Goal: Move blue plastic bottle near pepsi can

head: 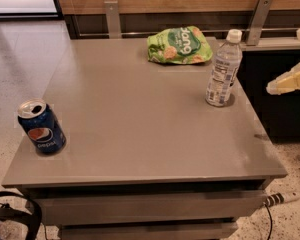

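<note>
The blue plastic bottle (223, 69), clear with a white cap and white label, stands upright near the table's far right edge. The pepsi can (41, 127), dark blue with the round logo and an opened silver top, stands at the table's near left corner, far from the bottle. My gripper (291, 60) is at the right edge of the view, off the table and to the right of the bottle. Only two pale fingers (290, 80) show, spread apart with nothing between them. The rest of it is out of view.
A green snack bag (179, 45) lies at the back of the grey table (140, 114), left of the bottle. Two metal brackets (111, 17) and a wooden wall stand behind. A dark cabinet (280, 114) is on the right, a black strap (15, 214) at lower left.
</note>
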Controlling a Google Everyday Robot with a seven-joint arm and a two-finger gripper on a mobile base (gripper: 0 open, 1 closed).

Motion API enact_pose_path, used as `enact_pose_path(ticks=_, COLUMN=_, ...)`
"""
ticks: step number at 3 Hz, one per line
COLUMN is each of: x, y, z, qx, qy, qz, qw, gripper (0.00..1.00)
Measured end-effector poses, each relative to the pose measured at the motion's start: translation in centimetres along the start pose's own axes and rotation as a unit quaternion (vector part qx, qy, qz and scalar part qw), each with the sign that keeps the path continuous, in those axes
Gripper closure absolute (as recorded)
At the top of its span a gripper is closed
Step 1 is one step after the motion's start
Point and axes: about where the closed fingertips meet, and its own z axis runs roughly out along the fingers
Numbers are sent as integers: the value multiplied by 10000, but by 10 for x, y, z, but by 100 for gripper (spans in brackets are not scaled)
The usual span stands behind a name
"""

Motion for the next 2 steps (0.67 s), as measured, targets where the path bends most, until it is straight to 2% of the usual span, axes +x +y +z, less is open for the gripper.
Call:
enact_pose_path(ticks=1, x=-10, y=-3, z=32, qx=-381, qy=-947, qz=110, qw=9947, gripper=0)
enact_pose_path(ticks=2, x=-20, y=0, z=60, qx=-707, qy=-1426, qz=143, qw=9871, gripper=0)
